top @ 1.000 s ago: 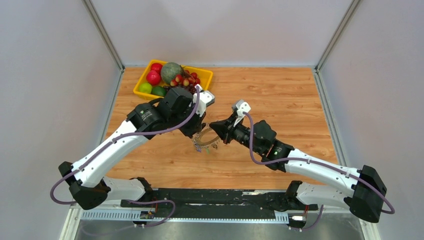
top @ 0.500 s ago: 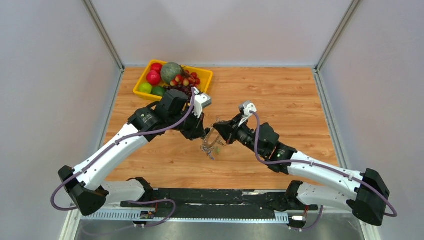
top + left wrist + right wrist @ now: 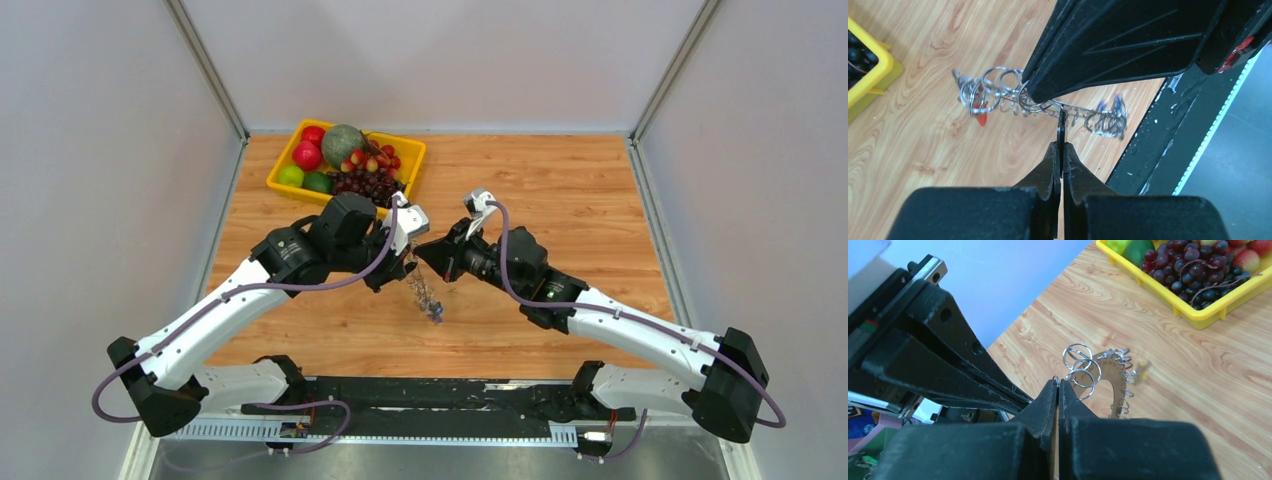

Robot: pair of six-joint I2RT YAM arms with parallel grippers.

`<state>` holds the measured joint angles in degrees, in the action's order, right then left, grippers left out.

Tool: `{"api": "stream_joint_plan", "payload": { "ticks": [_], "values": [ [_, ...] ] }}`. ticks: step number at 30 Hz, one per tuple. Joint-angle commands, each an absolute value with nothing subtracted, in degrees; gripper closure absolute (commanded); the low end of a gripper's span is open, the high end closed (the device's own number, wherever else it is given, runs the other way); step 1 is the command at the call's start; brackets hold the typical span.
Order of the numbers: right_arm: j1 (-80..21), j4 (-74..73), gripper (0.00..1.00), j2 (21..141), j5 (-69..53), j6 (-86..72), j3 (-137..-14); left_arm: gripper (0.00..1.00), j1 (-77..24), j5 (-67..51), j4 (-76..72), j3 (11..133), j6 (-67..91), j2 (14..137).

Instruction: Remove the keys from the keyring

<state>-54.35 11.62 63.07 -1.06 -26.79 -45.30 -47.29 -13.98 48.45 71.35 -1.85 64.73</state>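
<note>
Yellow is the tray (image 3: pixel 410 147) at the back left of the wooden table (image 3: pixel 580 200). It holds red and green fruit and a bunch of dark grapes (image 3: pixel 1188 265).

Next to the right comes the left gripper (image 3: pixel 405 264). It is up in the air, just in front of the tray. Its two black fingers (image 3: pixel 1048 165) are pressed tight together, and a thin bit of the keyring (image 3: pixel 420 282) is pinched between their tips.

The keyring hangs in the air between the two grippers, above the wood. It does not touch the table. From the top it looks thin, because it is turned on its edge. Lots of little rings (image 3: pixel 1079 365) are strung along it in a row. The keys (image 3: pixel 433 312) dangle at the low end of the bunch. In the left wrist view one red key head (image 3: pixel 979 109) shows at one end and blue ones (image 3: pixel 1108 106) at the other. They are blurry.

Then comes the right gripper (image 3: pixel 428 256), almost nose to nose with the left one. Its fingers (image 3: pixel 1045 400) are squeezed tight too, and they nip the keyring right at their tips.
</note>
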Motion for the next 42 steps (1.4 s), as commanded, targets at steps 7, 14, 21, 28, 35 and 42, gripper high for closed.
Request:
{"api": "stream_joint_plan", "payload": {
  "ticks": [7,14,21,28,35,42],
  "values": [
    [-53.26,10.24,1.0,64.48,-6.6,-33.34,-51.44,1.0,-51.3,-4.91,50.27,73.3,-9.59,64.81],
    [-53.22,9.67,1.0,64.93,-7.05,-35.73,-50.33,1.0,-51.37,-3.34,45.52,72.82,-8.9,61.64],
    [-53.19,11.69,1.0,64.97,-7.81,-39.19,-48.85,1.0,-51.65,-7.75,44.6,71.74,-9.68,61.4],
    [-53.16,12.22,1.0,64.28,-7.56,-40.02,-49.09,1.0,-53.47,-8.37,45.8,71.28,-11.12,62.48],
    [-51.87,12.22,1.0,62.32,-7.82,-43.09,-47.63,1.0,-54.93,-7.3,47.58,68.97,-13.46,61.85],
    [-49.71,12.22,1.0,60.16,-9.29,-45.19,-46.37,1.0,-55.73,-4.9,48.25,65.15,-14.37,59.53]
  ]
}}
